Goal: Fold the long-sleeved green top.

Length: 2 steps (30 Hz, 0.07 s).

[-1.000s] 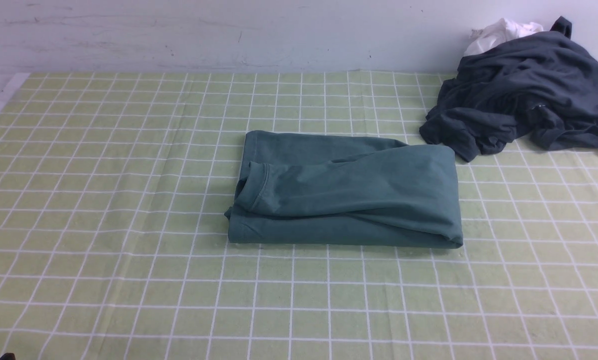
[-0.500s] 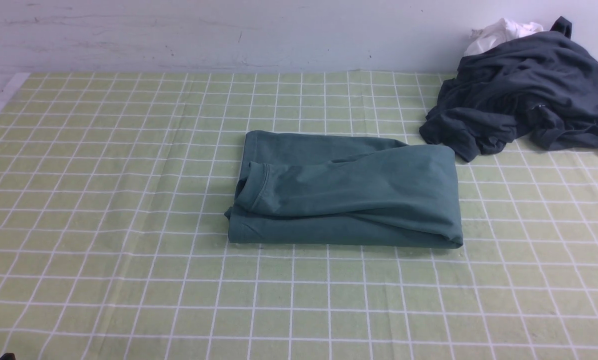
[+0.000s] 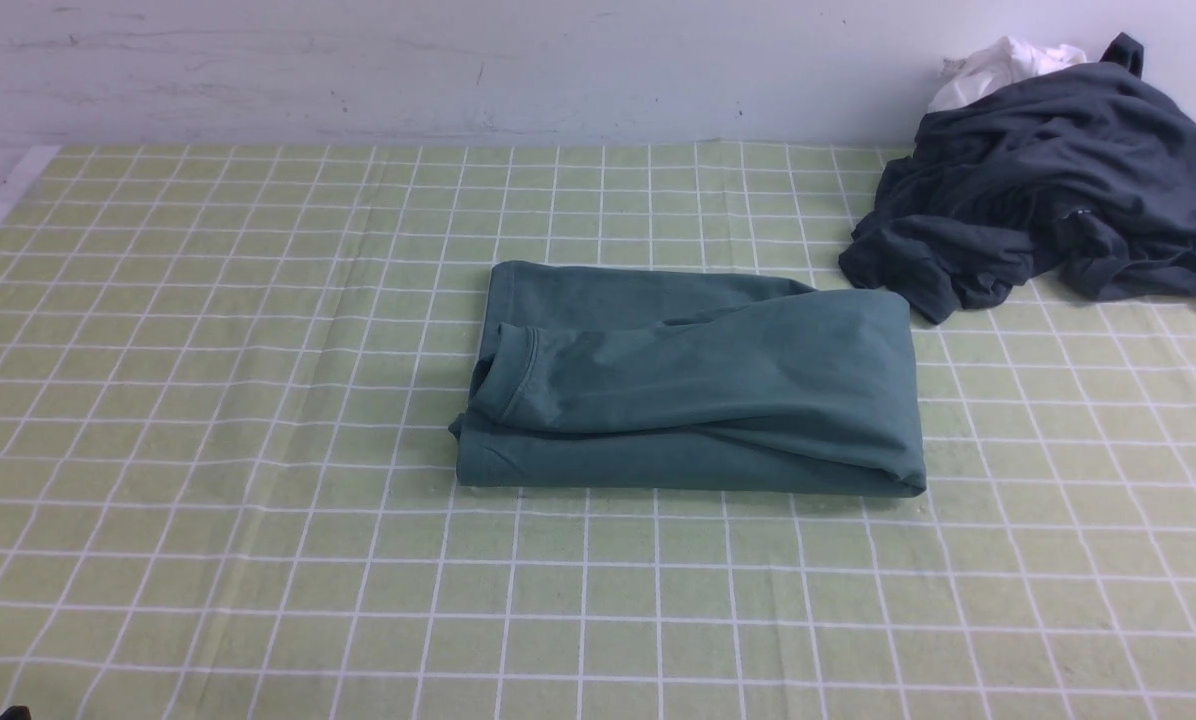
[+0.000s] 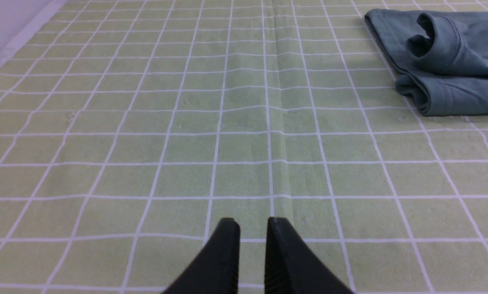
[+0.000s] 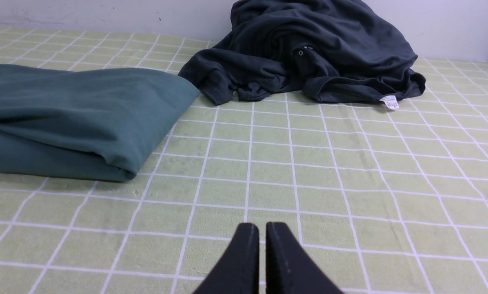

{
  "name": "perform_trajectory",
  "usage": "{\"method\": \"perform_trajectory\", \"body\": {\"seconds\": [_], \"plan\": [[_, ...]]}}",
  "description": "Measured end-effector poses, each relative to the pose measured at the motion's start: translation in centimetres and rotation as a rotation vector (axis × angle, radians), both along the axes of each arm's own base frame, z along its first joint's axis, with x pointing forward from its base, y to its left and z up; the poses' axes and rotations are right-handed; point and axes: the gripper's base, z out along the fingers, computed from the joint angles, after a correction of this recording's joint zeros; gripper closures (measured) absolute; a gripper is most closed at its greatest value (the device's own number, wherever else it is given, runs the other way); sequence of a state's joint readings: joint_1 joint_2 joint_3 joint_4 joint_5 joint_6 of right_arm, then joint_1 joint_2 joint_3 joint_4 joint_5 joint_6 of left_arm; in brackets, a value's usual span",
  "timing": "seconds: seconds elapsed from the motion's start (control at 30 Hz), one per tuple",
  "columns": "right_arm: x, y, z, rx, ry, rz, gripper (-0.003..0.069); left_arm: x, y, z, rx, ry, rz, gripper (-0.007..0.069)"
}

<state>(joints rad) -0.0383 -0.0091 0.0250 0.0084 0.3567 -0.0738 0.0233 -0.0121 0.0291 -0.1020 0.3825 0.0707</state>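
Note:
The green long-sleeved top lies folded into a compact rectangle at the middle of the checked cloth, with one cuffed sleeve laid across its top. Its cuff end shows in the left wrist view and its rounded fold edge in the right wrist view. My left gripper hovers over bare cloth well to the left of the top, its jaws almost together and holding nothing. Over bare cloth to the right of the top is my right gripper, shut and empty. Neither gripper touches the top.
A crumpled dark charcoal garment is heaped at the back right, close to the top's far right corner, with a small white cloth behind it. The green checked tablecloth covers the table up to the wall.

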Motion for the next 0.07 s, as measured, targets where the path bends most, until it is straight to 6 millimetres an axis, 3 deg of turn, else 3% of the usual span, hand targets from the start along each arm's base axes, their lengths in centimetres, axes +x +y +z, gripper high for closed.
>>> {"method": "perform_trajectory", "body": {"seconds": [0.07], "plan": [[0.0, 0.0, 0.0, 0.0, 0.0, 0.0, 0.0634, 0.0, 0.0, 0.0, 0.0, 0.0, 0.0, 0.0535]]}}
